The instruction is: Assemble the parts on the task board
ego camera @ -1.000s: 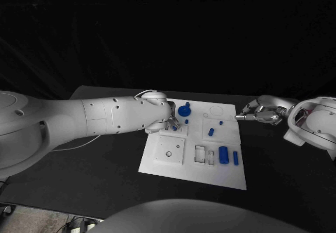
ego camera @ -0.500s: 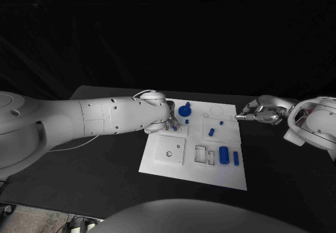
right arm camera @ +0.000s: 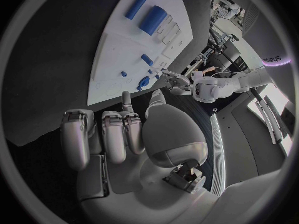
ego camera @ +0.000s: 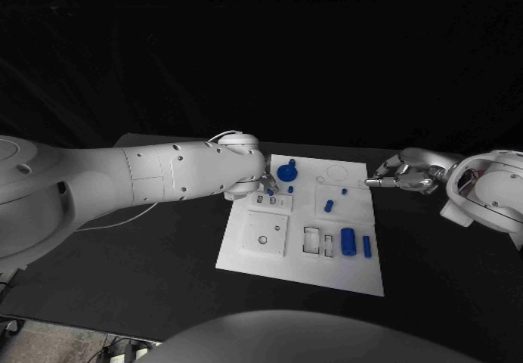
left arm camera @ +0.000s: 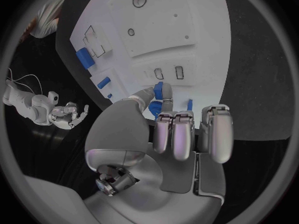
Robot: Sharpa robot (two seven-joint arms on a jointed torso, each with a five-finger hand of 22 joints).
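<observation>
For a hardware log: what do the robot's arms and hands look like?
Both arms are smooth, rounded white shells; the left arm has small dark dots and a thin white cable at its wrist. The left hand and right hand are silver, with segmented fingers.

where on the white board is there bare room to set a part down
Bare room: the task board's near end, below the square plate and the large blue cylinder. Crowded: the far end, where the left hand works beside the blue knob.
</observation>
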